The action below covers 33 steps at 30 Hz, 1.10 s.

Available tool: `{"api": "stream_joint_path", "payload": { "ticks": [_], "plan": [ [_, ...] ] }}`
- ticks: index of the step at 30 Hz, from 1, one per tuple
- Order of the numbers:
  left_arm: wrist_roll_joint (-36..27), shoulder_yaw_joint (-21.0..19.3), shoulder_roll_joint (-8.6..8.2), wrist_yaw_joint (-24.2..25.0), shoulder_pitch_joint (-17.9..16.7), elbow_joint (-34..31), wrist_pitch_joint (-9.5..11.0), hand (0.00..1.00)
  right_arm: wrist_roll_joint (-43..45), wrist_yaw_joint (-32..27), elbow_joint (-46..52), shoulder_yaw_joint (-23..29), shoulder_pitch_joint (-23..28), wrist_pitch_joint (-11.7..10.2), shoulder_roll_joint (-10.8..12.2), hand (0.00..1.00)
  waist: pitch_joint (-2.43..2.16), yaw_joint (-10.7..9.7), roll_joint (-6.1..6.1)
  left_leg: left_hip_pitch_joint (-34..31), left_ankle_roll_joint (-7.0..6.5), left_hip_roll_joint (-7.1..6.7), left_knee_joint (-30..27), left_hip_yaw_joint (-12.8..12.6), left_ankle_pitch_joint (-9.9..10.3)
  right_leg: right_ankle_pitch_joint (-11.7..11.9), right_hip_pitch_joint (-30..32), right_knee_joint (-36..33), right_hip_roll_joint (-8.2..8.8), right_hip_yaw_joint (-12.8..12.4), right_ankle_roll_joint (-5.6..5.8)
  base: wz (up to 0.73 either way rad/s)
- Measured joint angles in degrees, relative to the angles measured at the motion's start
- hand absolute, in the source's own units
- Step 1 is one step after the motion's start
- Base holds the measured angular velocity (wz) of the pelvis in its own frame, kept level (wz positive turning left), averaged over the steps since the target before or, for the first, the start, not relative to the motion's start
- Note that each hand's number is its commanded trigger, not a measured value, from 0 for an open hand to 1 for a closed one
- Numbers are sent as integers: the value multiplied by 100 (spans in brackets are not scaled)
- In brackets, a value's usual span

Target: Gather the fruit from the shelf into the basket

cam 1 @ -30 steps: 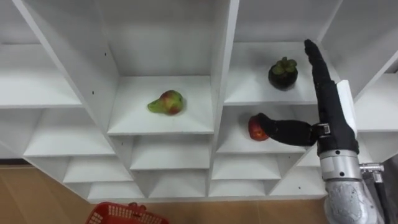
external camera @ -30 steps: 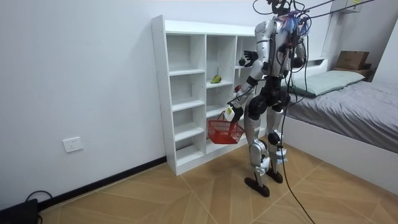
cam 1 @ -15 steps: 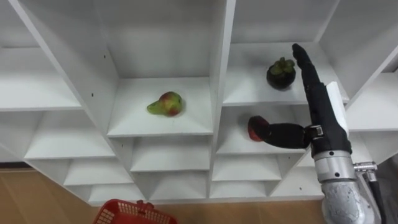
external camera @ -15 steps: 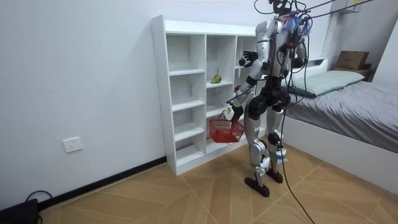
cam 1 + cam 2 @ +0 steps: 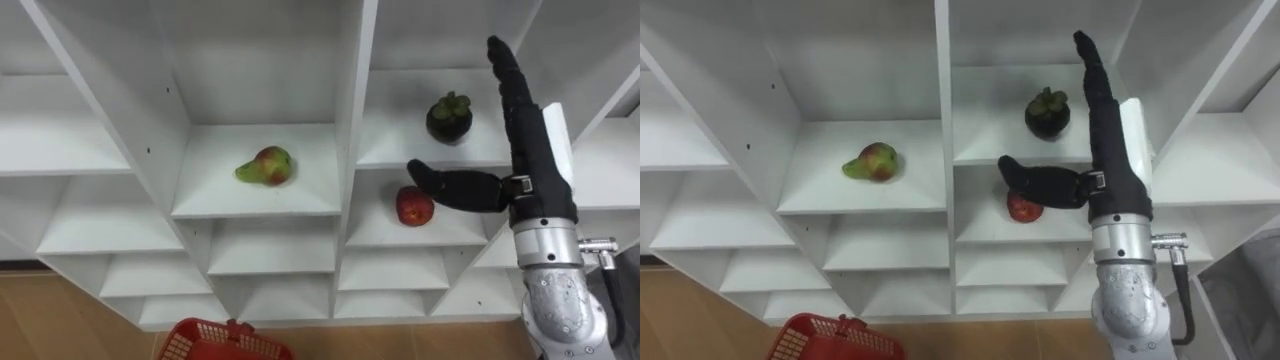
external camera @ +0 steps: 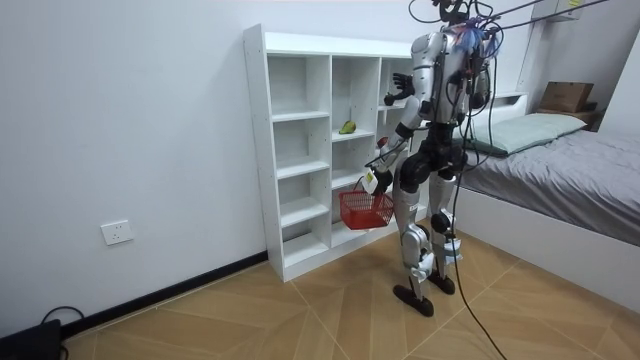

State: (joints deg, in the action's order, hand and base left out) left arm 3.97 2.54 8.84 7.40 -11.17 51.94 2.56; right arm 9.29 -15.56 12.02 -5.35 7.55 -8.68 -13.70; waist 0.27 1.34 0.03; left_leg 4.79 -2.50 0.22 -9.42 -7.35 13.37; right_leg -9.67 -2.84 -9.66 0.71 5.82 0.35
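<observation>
The right hand [image 5: 533,165] was held up before the closet [image 5: 356,110], its fingers straight and its thumb spread sideways, with nothing gripped. A red apple [image 5: 414,207] was seen on a shelf just under the thumb. A mangosteen [image 5: 449,118] was set in the compartment above and a pear [image 5: 265,166] in the compartment to the left. A red basket [image 6: 365,210] was seen hanging at the left hand [image 6: 373,181], whose grip could not be told.

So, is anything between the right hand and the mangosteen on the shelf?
Nothing visible. The open right hand is raised just right of the mangosteen, whose compartment is open at the front; the apple sits one shelf lower.
</observation>
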Motion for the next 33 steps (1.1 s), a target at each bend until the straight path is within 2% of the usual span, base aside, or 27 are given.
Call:
{"api": "stream_joint_path", "payload": {
  "ticks": [13, 19, 27, 29, 33],
  "plan": [
    [8, -8, -4, -190, 47, 41, -22, 100, -182, -71, -199, 102, -90, 2, 3, 0, 0, 9, 8, 39, 0, -1, 1, 19, 0, 0, -18, 1, 6, 24, 0, 0],
    [16, -8, -12, -241, 44, 40, -100, 100, -260, -52, -387, 161, -144, 111, 15, 0, -3, 21, 5, 44, 0, -1, 0, 20, 0, 0, -45, -1, 6, 28, 0, 0],
    [28, -8, -34, -284, 132, -35, -136, 100, -325, 145, -919, 149, -200, 138, 48, 0, -14, 44, -42, 82, 3, -3, -22, 124, -2, 0, -109, 5, 20, 136, 0, 6],
    [28, -9, -34, -277, 166, -35, -149, 100, -339, 204, -1024, 103, -200, 250, 55, 0, -10, 58, -52, 81, 3, -4, -24, 125, -3, 0, -107, 5, 24, 143, 0, 0],
    [23, -12, -28, -273, 204, -35, -202, 100, -458, 211, -1183, 94, -242, 303, 54, 0, -8, 75, -82, 78, 3, -3, -24, 145, -4, 0, -110, 4, 27, 170, 0, 0]
  ]
}}
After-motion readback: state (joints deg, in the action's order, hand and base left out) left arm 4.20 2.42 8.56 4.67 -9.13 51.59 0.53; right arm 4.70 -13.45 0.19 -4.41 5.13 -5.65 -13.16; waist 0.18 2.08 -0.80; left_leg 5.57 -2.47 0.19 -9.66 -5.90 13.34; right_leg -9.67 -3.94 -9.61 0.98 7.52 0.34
